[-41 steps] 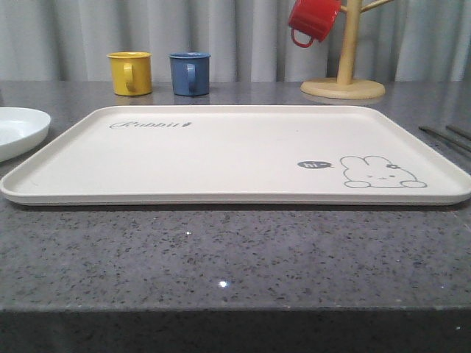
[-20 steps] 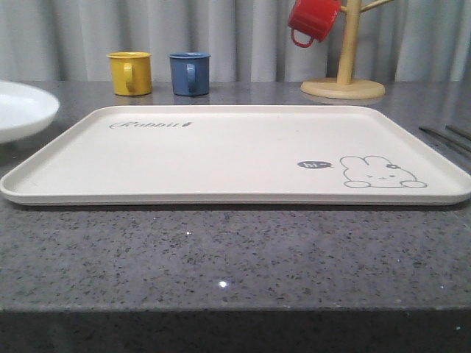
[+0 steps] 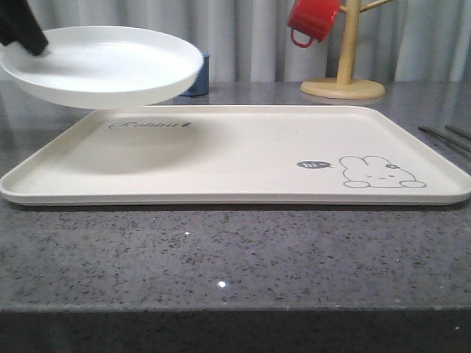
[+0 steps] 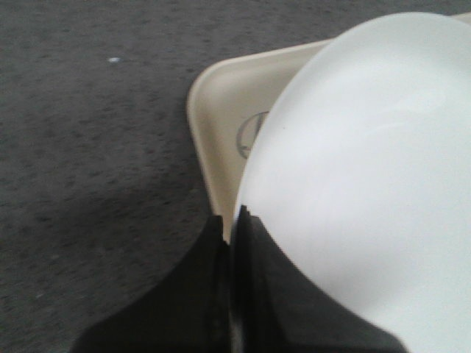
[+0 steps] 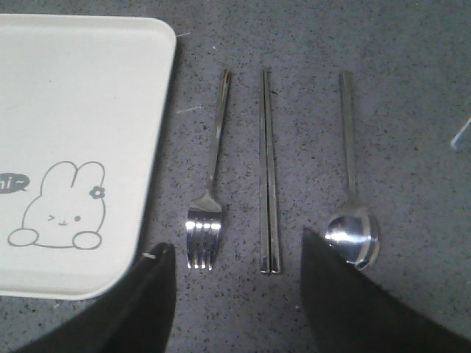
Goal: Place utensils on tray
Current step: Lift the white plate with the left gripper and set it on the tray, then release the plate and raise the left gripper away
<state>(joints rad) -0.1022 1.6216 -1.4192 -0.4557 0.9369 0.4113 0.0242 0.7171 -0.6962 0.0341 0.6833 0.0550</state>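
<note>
while the tray (image 3: 243,151) lies flat across the middle of the counter (image 3: 235,257), bare of any cutlery, the utensils are found off its 3 o'clock edge, all three resting on the stone just beside the rabbit corner. over the tray's 10 o'clock corner a white plate (image 3: 99,65) is held aloft, its rim clamped edge-on by the left gripper (image 4: 234,220), so that arm is judged occupied and far from the cutlery. the right gripper (image 5: 232,294) is seen with its jaws spread apart and nothing between them, poised over the pieces. from it, the fork (image 5: 207,198) is found at 11 o'clock nearest the tray, the chopsticks (image 5: 268,176) at 12 o'clock, the spoon (image 5: 352,198) at 1 o'clock. all long axes are laid parallel, running 12 to 6, heads toward the gripper. the right arm is judged the nearer.
</note>
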